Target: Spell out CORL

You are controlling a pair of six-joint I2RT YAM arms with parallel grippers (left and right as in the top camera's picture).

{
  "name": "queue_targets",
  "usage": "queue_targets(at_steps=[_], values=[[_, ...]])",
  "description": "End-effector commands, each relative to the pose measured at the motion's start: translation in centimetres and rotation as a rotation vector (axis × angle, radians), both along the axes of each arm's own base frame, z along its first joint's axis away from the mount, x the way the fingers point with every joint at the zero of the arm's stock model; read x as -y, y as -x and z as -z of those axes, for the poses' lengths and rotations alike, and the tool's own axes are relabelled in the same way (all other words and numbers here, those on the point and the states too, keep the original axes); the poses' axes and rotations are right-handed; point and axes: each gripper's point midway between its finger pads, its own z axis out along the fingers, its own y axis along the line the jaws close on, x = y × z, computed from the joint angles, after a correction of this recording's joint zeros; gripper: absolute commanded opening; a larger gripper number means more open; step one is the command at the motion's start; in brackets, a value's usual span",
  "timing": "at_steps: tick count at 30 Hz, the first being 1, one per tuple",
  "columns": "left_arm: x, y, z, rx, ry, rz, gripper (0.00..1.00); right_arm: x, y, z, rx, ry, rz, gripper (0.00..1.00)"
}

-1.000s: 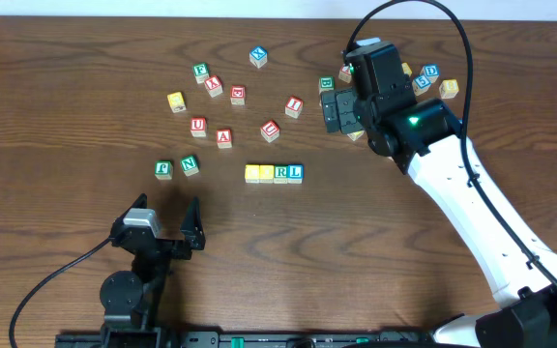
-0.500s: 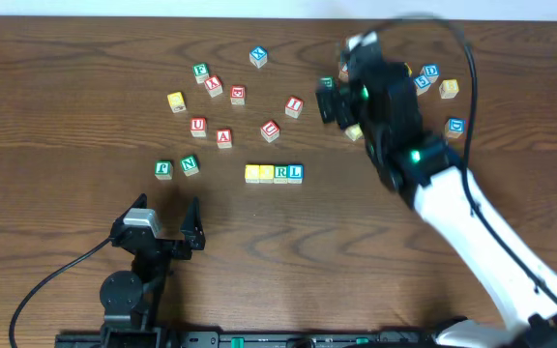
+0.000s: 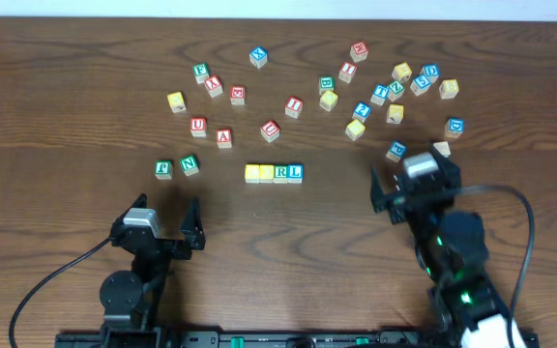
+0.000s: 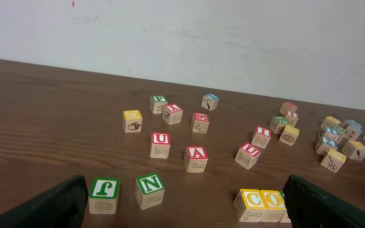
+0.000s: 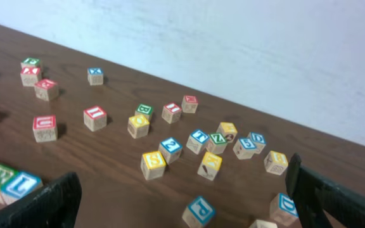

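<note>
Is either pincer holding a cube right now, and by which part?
Nothing is held. The left pincer and the right pincer both stand open and empty.

Overhead looks straight down on the whole table (image 3: 66,213). Both wrist views sit low, close to it, facing the far wall (image 4: 233,38) — sharing the scattered cubes (image 4: 196,158) mid-table.

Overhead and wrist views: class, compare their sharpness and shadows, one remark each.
Overhead view: sharp; the R and L on the row of four small wooden letter cubes read clearly; shadows short and soft. Left wrist view: green-lettered N cube crisp, far cubes softer; the left gripper frames it as dark, blurred shapes. Right wrist view: tilted horizon, evenly lit white wall, right gripper equally dark.
</note>
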Motion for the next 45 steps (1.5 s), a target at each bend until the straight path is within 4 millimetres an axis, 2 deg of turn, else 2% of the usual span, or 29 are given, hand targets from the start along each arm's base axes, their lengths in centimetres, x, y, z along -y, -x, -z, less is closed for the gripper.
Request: queue_targets(at_steps=[1,6,11,13,18,23,30,41,45], values=[[0.2,0.2,1.4,-0.049,0.002,0.013,0.97,0.4,1.7,1.5,0.04,0.032,-0.053,0.99],[0.2,0.2,1.4,-0.049,0.002,0.013,0.97,1.6,3.5,3.9,0.076,0.018,-0.045,0.99],[0.2,0.2,1.4,-0.049,0.002,0.013,0.97,3.2,4.2,5.6,0.003,0.03,0.005,0.99],[0.2,0.2,1.4,-0.049,0.002,0.013,0.97,3.9,4.7,7.0,-0.051,0.037,0.031,0.99],[0.2,0.2,1.4,-0.049,0.002,0.013,0.97,5.6,4.6,5.4,0.011,-0.015,0.107,0.99],[0.2,0.2,1.4,-0.049,0.002,0.013,0.97,5.8,4.8,3.9,0.075,-0.022,0.118,0.99],[0.2,0.2,1.4,-0.049,0.002,0.013,0.97,6.3,4.8,3.9,0.075,-0.03,0.14,0.99],[0.2,0.2,1.4,-0.049,0.002,0.013,0.97,8.1,4.7,3.8,0.064,-0.171,0.255,0.99],[0.2,0.2,1.4,-0.049,0.002,0.013,0.97,8.2,4.7,3.8,0.064,-0.18,0.259,0.99]])
